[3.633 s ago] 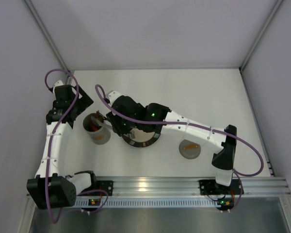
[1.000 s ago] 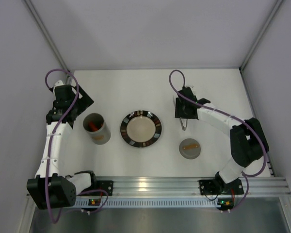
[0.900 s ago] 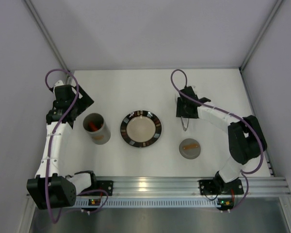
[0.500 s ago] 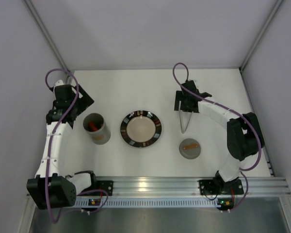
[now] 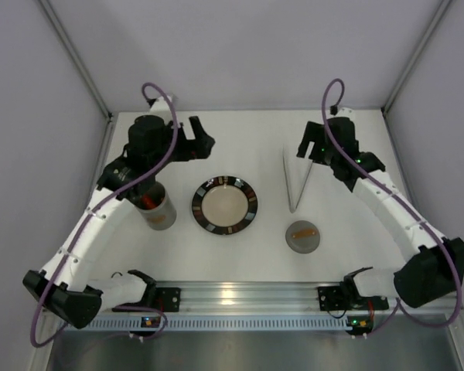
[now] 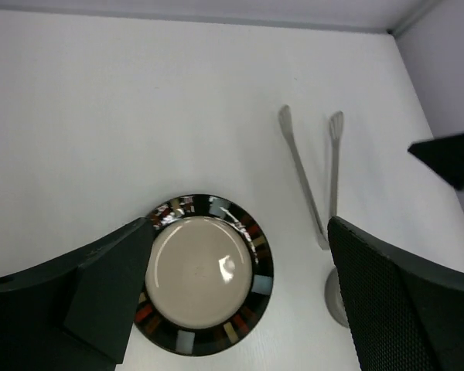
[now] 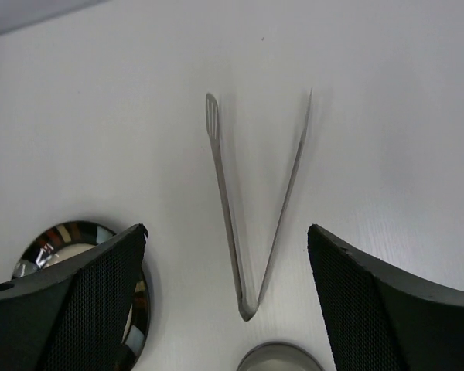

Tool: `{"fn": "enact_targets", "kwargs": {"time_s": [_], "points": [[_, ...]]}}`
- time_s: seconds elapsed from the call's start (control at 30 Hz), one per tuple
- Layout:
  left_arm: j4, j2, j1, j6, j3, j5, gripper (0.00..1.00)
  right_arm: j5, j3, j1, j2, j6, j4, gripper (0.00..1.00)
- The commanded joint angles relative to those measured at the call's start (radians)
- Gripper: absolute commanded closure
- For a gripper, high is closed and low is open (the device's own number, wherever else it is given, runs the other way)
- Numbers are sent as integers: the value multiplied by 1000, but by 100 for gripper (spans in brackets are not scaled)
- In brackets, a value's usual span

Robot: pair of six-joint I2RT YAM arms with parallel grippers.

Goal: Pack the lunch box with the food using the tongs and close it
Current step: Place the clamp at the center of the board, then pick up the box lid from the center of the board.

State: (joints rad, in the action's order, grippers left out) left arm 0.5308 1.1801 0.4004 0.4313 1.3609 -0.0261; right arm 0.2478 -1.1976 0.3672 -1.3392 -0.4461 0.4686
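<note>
The right gripper [image 5: 309, 149] is hovering with its jaws spread wide, gripping nothing. The tongs [image 7: 220, 185] are lying flat on the table [image 5: 247, 139] just below it, framed between its fingers [image 7: 85, 301], joined end pointing toward the lid [image 5: 302, 236].

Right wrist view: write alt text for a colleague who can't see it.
Silver tongs lie on the white table in a V, tips pointing away, beneath the right gripper, whose open fingers touch nothing. The plate shows at lower left, the lid at the bottom edge.
</note>
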Motion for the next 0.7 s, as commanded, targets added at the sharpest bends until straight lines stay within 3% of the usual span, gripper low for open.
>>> {"fn": "enact_targets", "kwargs": {"time_s": [0.0,0.13,0.2,0.43,0.67], "points": [[-8,64,165,-97,41,-66,1,-4,1,-66,93,-26,56,16],[-22,189,435,-138,37,-136,1,-74,33,-151,199,-49,84,15],[-46,232,518,-149,35,-146,1,-102,61,-195,233,-57,82,15],[-135,452,670,-209,70,-72,2,-148,69,-283,301,-48,113,15],[-228,605,719,-255,107,20,7,-186,92,-332,313,-36,111,16]]}}
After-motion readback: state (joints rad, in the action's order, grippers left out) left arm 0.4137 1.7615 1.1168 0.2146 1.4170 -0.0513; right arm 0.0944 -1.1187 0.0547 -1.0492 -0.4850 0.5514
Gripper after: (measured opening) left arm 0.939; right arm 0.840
